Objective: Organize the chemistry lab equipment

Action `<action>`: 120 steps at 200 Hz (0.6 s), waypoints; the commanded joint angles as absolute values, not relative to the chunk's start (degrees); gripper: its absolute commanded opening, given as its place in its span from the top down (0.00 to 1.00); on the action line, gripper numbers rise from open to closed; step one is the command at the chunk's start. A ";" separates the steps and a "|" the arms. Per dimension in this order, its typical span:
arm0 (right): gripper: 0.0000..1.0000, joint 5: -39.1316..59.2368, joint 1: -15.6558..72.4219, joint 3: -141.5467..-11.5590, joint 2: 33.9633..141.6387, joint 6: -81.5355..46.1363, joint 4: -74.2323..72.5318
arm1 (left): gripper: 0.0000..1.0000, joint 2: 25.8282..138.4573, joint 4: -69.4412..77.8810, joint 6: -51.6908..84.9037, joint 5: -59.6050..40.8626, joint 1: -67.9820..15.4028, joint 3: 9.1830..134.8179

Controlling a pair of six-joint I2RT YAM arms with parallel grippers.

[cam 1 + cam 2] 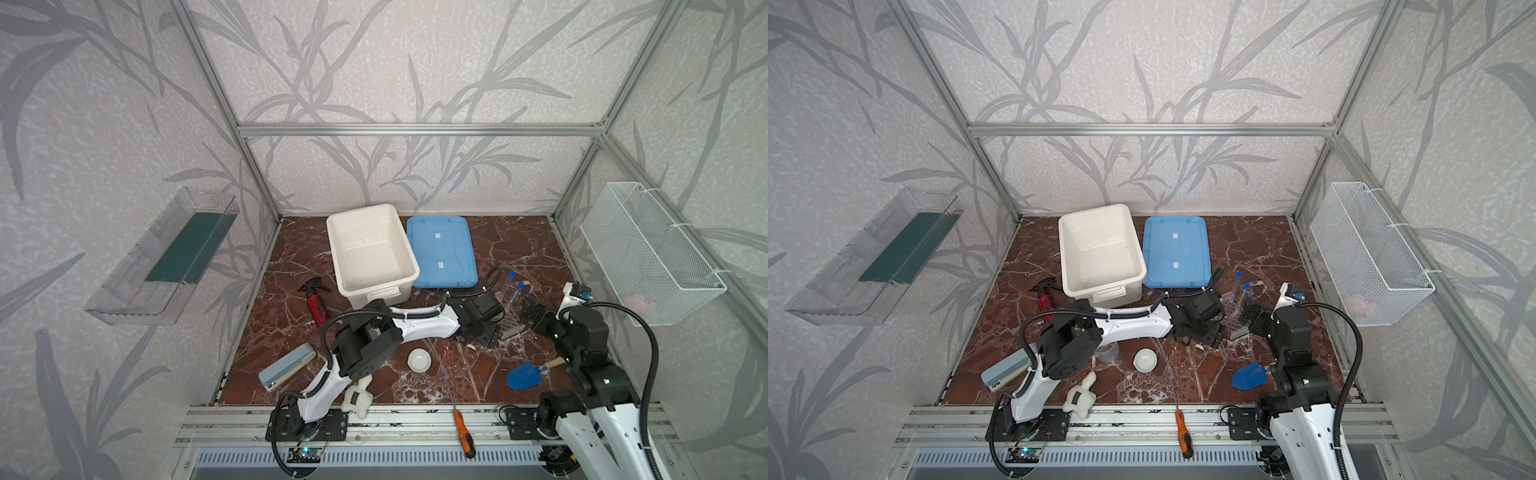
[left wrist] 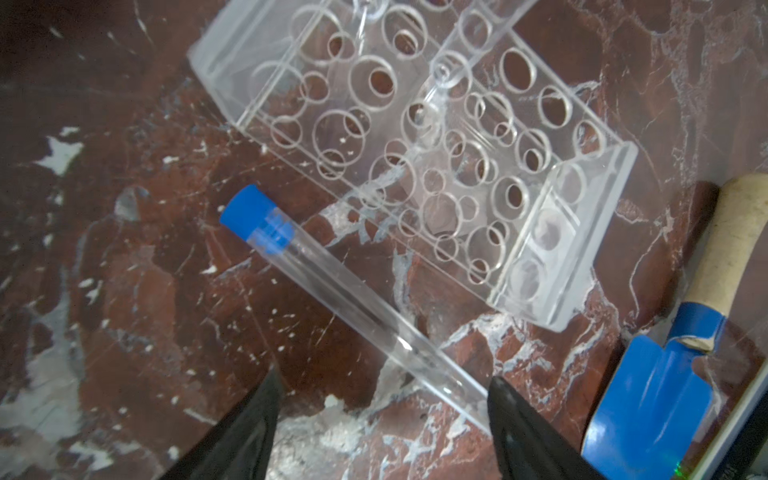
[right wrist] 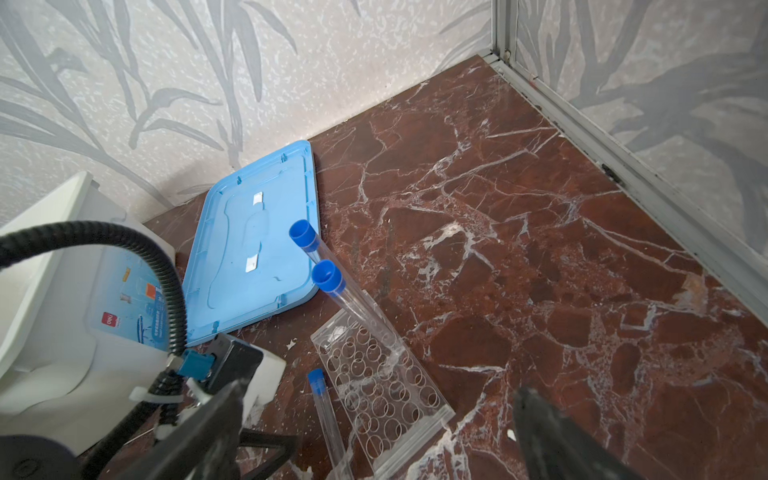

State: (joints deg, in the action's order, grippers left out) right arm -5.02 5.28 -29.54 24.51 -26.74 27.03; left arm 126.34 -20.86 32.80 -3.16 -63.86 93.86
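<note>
Tabletop [image 1: 519,249]: red-brown marble.
White bin [image 1: 376,286]: at the back, open and empty.
Blue lid [image 1: 440,253]: flat on the tabletop, just beside the bin.
Left gripper [image 2: 384,378]: reaches across the middle to the rack. Its jaws are apart, astride the lying tube's closed end, with nothing clamped.
Right gripper [image 3: 380,388]: hovers at the rack's other side, jaws spread wide and empty.
Tube rack [image 2: 415,166]: clear and perforated, standing between the two grippers in front of the lid.
Beaker [image 1: 1106,353]: upright under the left arm, well apart from the rack.
Standing tubes [image 3: 328,279]: two, blue-capped, leaning in holes at the rack's far end.
Lying tube [image 2: 345,291]: the third, flat on the tabletop just beside the rack, cap pointing away from the left gripper.
White dish [image 1: 419,359]: alone near the front centre.
Step in hand: probably picking up the third tube for racking.
Next move calls for: closing squarely on the slippery round tube, lifting it and tipping it upright. Its closed end then has to be aimed at a free hole, clear of the leaning pair.
</note>
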 commanded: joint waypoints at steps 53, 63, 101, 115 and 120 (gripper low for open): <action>0.01 -6.77 5.10 -30.51 18.14 -28.02 30.76 | 0.40 132.98 -35.35 28.78 3.43 -65.06 103.79; 0.01 -6.72 5.10 -30.26 17.51 -28.30 30.48 | 0.45 132.87 -36.32 28.10 4.77 -65.16 103.62; 0.01 -7.12 5.10 -30.23 17.74 -28.34 30.05 | 0.55 130.21 -35.73 27.58 6.16 -64.92 97.95; 0.01 -6.72 5.10 -30.23 18.17 -28.47 29.89 | 0.57 128.30 -33.71 27.61 5.32 -64.91 94.65; 0.01 -6.34 5.10 -30.16 18.29 -28.48 29.65 | 0.58 127.53 -33.01 27.43 5.12 -64.94 93.56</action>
